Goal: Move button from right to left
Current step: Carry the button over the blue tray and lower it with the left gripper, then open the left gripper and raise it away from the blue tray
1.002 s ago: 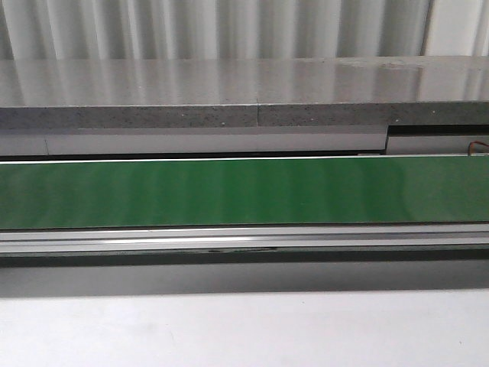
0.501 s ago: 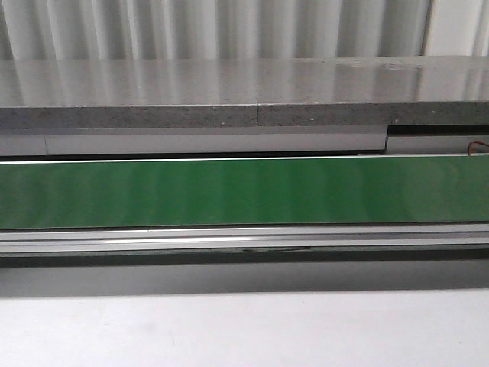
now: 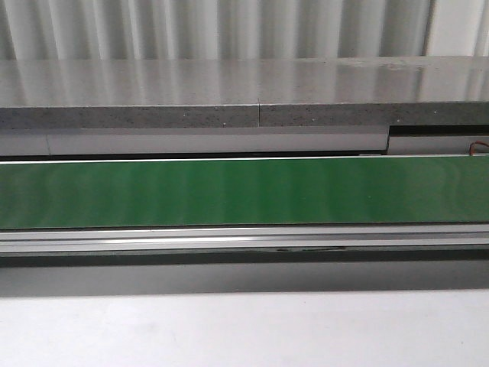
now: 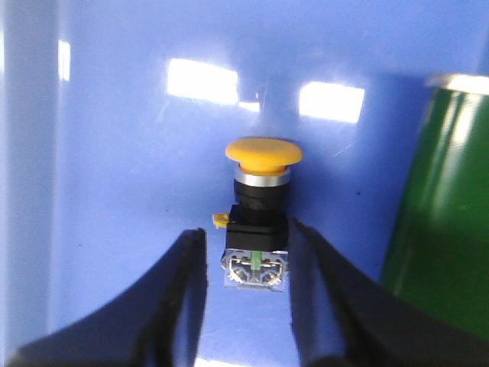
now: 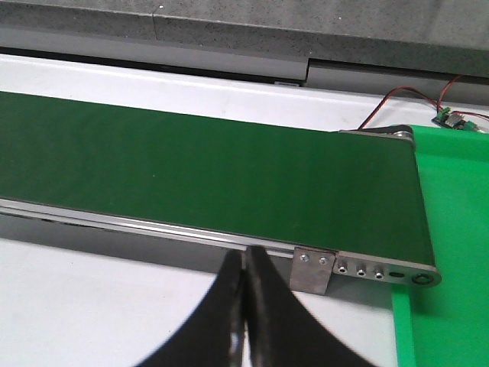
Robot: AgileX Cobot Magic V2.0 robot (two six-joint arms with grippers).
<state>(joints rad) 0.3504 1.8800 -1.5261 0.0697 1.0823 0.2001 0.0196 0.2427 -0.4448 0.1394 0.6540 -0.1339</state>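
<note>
Left gripper (image 4: pixel 248 264): your fingers stand apart, one on each side of the button (image 4: pixel 260 210), neither clearly pressing it.
Button: on its side on the blue tray (image 4: pixel 130 153), between your fingers.
Right gripper (image 5: pixel 244 306): fingers together, holding nothing, above the belt (image 5: pixel 191 168) edge.
Progress: judged nearly done; button looks delivered, retreat remains.

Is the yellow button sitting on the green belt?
No, the button lies on its side on a blue surface between the left gripper's fingers.
</note>
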